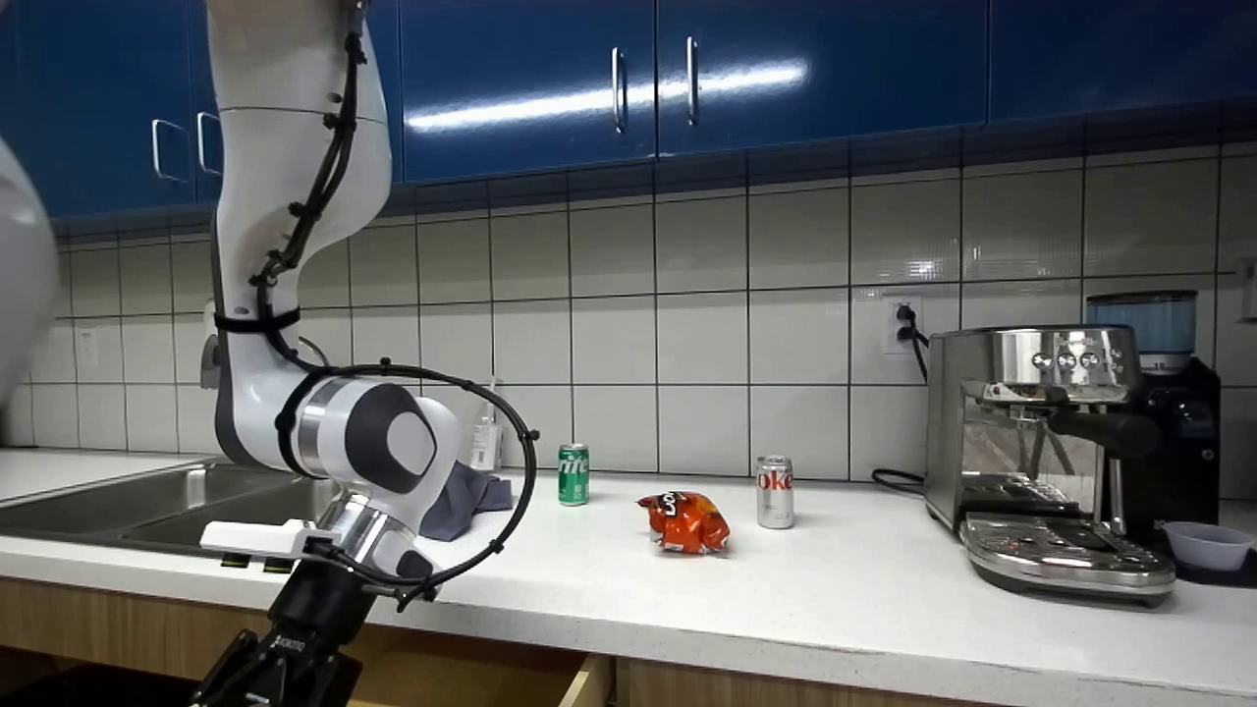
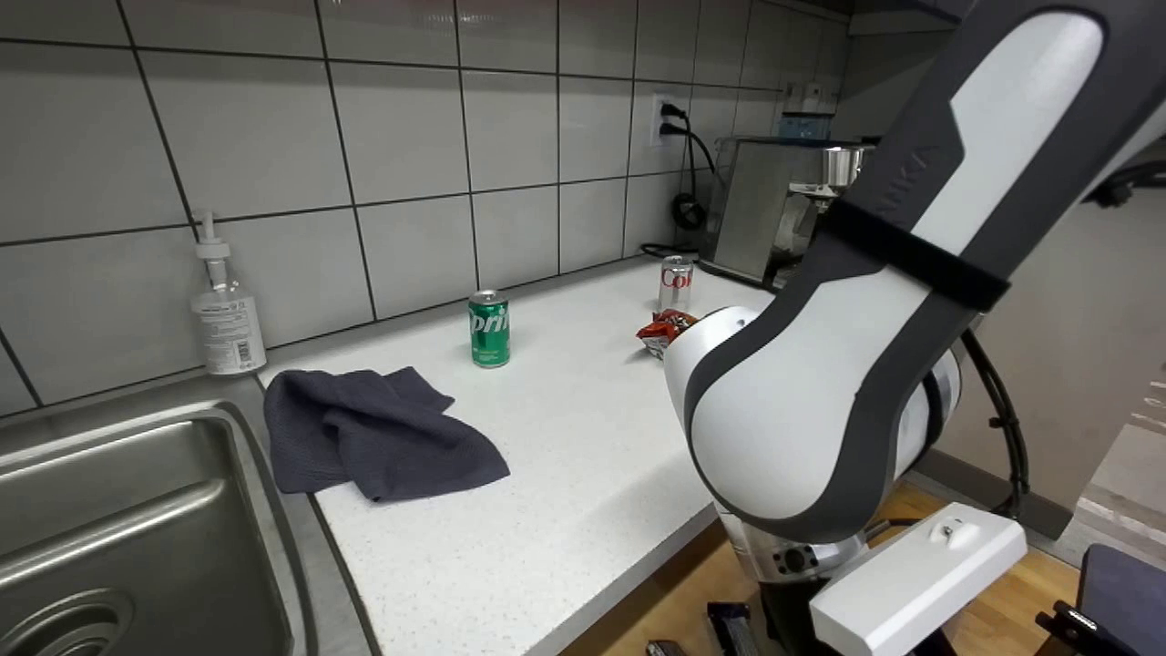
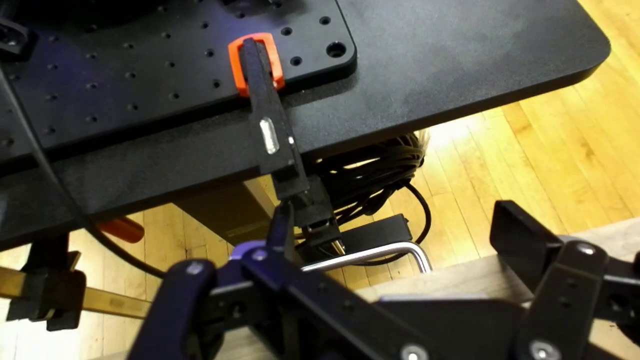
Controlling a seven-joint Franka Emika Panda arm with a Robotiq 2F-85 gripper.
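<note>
gripper (image 3: 395,225): fingers spread, nothing gripped | handle (image 3: 370,254): seven o'clock from mid-gap in the wrist view, contact unclear | long axis: roughly nine to three, along the finger-to-finger line | drawer (image 1: 471,656): standing open, three o'clock of the gripper in an exterior view

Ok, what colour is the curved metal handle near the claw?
Silver: the metal handle looks shiny and shows best in the wrist view.
</note>
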